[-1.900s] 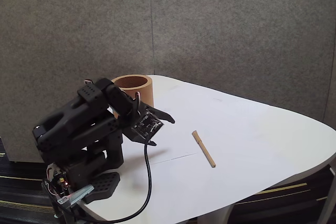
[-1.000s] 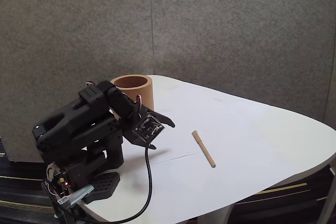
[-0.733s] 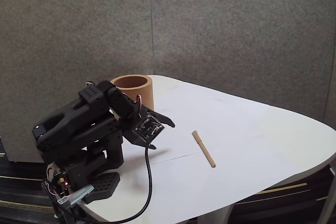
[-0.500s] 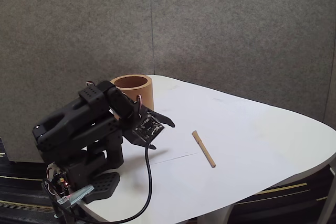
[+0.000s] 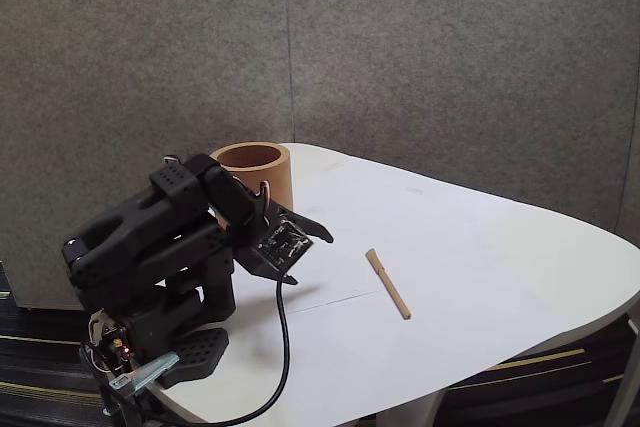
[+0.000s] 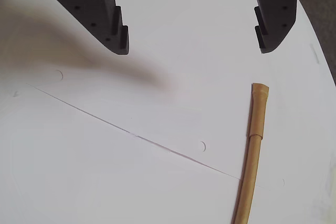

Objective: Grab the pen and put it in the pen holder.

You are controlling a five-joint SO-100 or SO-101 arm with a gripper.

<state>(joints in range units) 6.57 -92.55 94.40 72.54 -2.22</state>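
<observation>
one thin pen (image 5: pixel 387 284) lies flat on the worktop (image 5: pixel 480 257), apart from the holder (image 5: pixel 255 171). likely light, stiff, prone to rolling; pinch mid-shaft. gripper (image 6: pixel 191 48) fingers spread wide, empty.

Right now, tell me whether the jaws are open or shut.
Open. In the wrist view the gripper shows its jaws spread wide with bare white table between them, holding nothing; the pen lies flat ahead.

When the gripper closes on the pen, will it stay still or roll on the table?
The pen looks thin, round and straight, lying flat on the smooth white table, so it may roll if nudged sideways. It seems stiff and light. The open gripper should straddle it evenly.
</observation>
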